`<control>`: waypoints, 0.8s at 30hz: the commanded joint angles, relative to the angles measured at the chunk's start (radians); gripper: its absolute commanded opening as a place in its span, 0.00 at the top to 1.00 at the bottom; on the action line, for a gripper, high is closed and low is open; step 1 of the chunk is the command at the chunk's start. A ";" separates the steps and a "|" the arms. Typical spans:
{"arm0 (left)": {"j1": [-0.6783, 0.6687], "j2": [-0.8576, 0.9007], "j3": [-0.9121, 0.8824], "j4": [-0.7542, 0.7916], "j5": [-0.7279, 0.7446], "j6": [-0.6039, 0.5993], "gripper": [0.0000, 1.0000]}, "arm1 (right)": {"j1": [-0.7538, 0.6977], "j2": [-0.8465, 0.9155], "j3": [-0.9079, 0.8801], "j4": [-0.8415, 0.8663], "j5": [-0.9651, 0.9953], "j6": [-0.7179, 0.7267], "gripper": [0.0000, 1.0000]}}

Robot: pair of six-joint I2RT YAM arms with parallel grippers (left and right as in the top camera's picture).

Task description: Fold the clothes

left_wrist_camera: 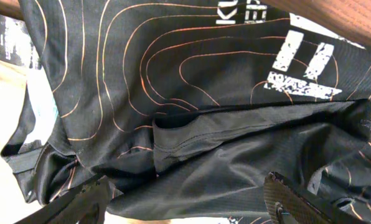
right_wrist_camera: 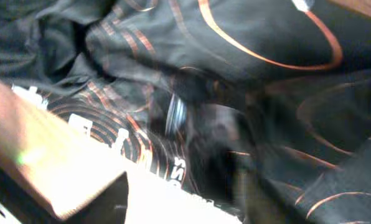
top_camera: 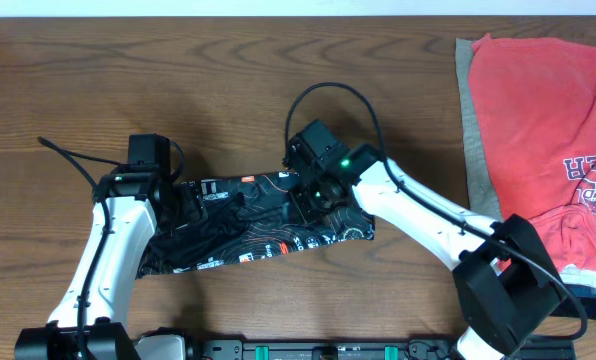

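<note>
The black jersey [top_camera: 248,225] with orange contour lines and white lettering lies crumpled in a long strip at the table's middle. My left gripper [top_camera: 183,205] is above its left part. In the left wrist view its fingers [left_wrist_camera: 185,208] are spread wide over a fold of the jersey [left_wrist_camera: 192,93]. My right gripper [top_camera: 316,195] is above the jersey's right part. The right wrist view is blurred, with the fingers [right_wrist_camera: 182,196] apart at the hem of the jersey [right_wrist_camera: 266,81]. The coral-red T-shirt [top_camera: 543,130] lies at the far right on a beige garment [top_camera: 466,100].
The brown wooden table [top_camera: 178,90] extends behind and left of the jersey. The right arm's base [top_camera: 503,290] stands at the front right, close to the T-shirt's lower edge. A black rail [top_camera: 318,350] runs along the front edge.
</note>
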 commanded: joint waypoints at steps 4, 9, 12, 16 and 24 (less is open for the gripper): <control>0.005 0.001 0.016 -0.005 0.000 0.009 0.19 | -0.001 0.005 0.010 -0.007 0.152 0.021 0.41; 0.005 0.001 0.016 -0.005 0.000 0.009 0.19 | -0.032 0.005 0.010 -0.031 0.239 0.140 0.43; 0.005 0.001 0.016 -0.005 0.000 0.009 0.19 | -0.047 0.005 0.008 -0.038 0.222 0.154 0.47; 0.005 0.001 0.016 -0.005 0.000 0.009 0.19 | -0.031 0.007 -0.002 -0.036 0.158 0.155 0.49; 0.005 0.001 0.016 -0.005 0.000 0.009 0.19 | -0.018 0.011 -0.069 0.022 0.154 0.234 0.58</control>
